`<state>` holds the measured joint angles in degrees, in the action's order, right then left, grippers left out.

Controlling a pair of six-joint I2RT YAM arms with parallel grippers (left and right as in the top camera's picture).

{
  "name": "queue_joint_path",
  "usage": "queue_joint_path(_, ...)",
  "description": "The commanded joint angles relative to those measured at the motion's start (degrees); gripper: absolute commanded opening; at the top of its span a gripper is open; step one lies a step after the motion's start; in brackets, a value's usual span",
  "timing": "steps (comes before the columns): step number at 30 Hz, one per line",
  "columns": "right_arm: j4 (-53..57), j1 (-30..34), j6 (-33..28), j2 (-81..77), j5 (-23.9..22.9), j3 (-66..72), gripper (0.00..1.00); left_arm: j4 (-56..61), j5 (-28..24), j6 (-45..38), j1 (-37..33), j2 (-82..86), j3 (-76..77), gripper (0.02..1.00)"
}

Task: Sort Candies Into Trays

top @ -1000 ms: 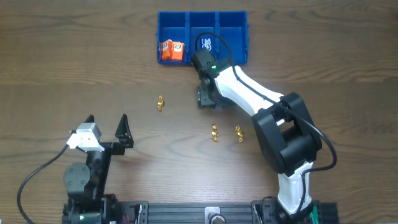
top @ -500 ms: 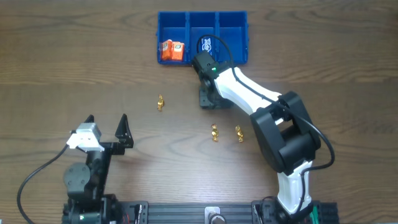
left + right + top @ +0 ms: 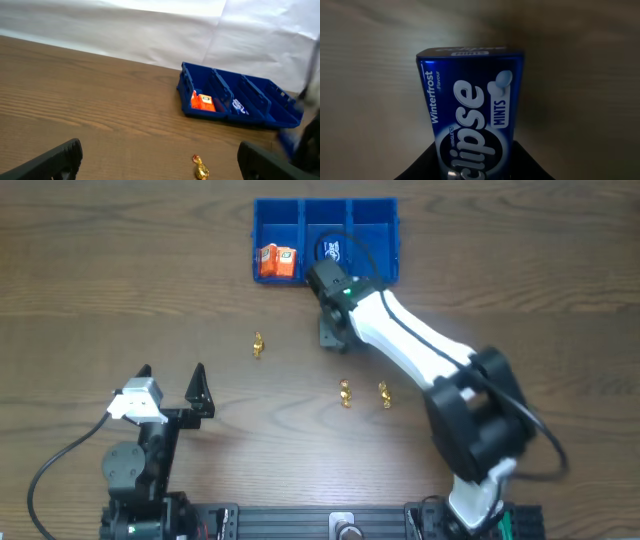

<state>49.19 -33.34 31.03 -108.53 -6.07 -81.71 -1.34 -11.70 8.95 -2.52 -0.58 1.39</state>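
The right gripper is clamped on a blue mint tin, its dark fingers closed against the tin's lower end while the printed face fills the wrist camera's view. Bare wood grain lies behind the tin, placing it above the wooden table rather than inside a compartment. From above, the gripper sits just beside the near edge of the blue tray, in front of its middle section, with the white right arm stretching back to its base at the lower right.

The tray has three compartments side by side. The left one holds two orange packets, touching each other; the middle one holds another blue mint pack.

Three gold-wrapped candies lie loose on the table. One gold candy rests alone to the left of the right gripper, while a pair of gold candies sits close together nearer the arm bases, under the right arm's reach.

The left gripper rests well apart at the lower left, its two black fingers spread wide and holding nothing.
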Motion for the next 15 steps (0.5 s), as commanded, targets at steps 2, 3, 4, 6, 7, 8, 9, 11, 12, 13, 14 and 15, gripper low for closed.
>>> queue_joint_path(2, 2.16, 0.15, -5.73, 1.64, -9.68, -20.24, 0.264, -1.86, -1.03, -0.63, -0.09, 0.33, -1.11, 0.998)
queue_joint_path(3, 2.10, 0.52, -6.78, -0.22, -10.12, -23.58, 0.264, -1.86, -1.03, -0.63, -0.09, 0.33, -1.11, 0.998)
queue_joint_path(4, 2.21, 0.96, -7.39, -2.43, -10.54, -27.30, 0.261, -1.86, -1.03, -0.63, -0.09, 0.33, -1.11, 0.998)
queue_joint_path(6, 2.36, 2.32, -7.54, -9.81, -11.32, -36.61, 0.257, -1.86, -1.03, -0.63, -0.09, 0.33, -1.11, 0.998)
queue_joint_path(7, 2.21, 2.93, -7.50, -12.68, -11.30, -39.65, 0.257, -1.86, -1.03, -0.63, -0.09, 0.33, -1.11, 0.998)
queue_joint_path(8, 1.60, 3.45, -7.48, -15.34, -11.30, -41.77, 0.257, -1.86, -1.03, -0.63, -0.09, 0.33, -1.11, 0.996)
queue_joint_path(9, 0.72, 3.80, -7.08, -17.29, -11.30, -42.64, 0.259, -1.86, -1.03, -0.63, -0.09, 0.33, -1.11, 0.998)
queue_joint_path(11, -1.14, 4.31, -6.58, -20.50, -11.28, -42.97, 0.266, -1.86, -1.03, -0.63, -0.09, 0.33, -1.11, 0.998)
queue_joint_path(12, -1.29, 4.66, -5.11, -22.29, -11.28, -42.97, 0.266, -1.86, -1.03, -0.63, -0.09, 0.33, -1.11, 0.996)
queue_joint_path(13, -1.29, 4.85, -4.46, -23.17, -11.28, -42.97, 0.266, -1.88, -1.03, -0.63, -0.09, 0.33, -1.11, 0.998)
queue_joint_path(14, -1.31, 5.11, -3.87, -24.13, -11.19, -42.97, 0.266, -1.86, -1.03, -0.63, -0.09, 0.33, -1.11, 0.998)
queue_joint_path(15, -1.33, 5.33, -3.80, -24.79, -10.86, -42.97, 0.266, -1.86, -1.03, -0.63, -0.09, 0.33, -1.11, 0.998)
